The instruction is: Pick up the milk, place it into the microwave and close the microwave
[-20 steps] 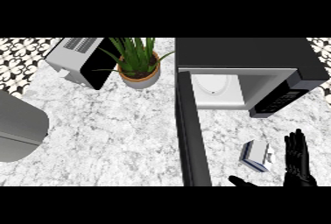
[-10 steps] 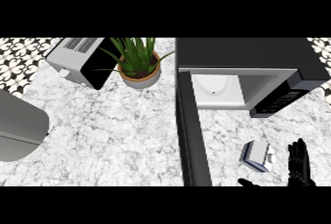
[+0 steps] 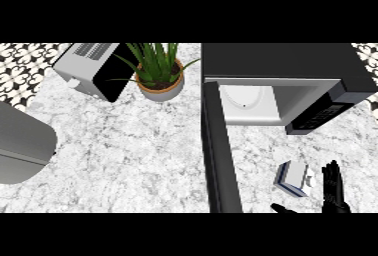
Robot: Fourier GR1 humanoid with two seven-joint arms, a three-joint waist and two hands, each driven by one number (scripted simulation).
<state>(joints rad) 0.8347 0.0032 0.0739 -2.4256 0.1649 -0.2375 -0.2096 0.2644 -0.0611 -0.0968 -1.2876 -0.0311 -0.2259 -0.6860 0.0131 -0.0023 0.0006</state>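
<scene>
One hand shows: my black right hand, fingers straight and close together, pointing toward the microwave, thumb spread wide to the left, holding nothing. The small white-and-blue milk carton lies on the grey-veined marble worktop in front of the boxy black microwave. It sits just left of those fingers, between them and the microwave's open black door. Its long axis seems to run roughly toward the white cavity. I judge the next move is a short leftward reach to close on the carton's flat faces. My left hand is out of sight.
</scene>
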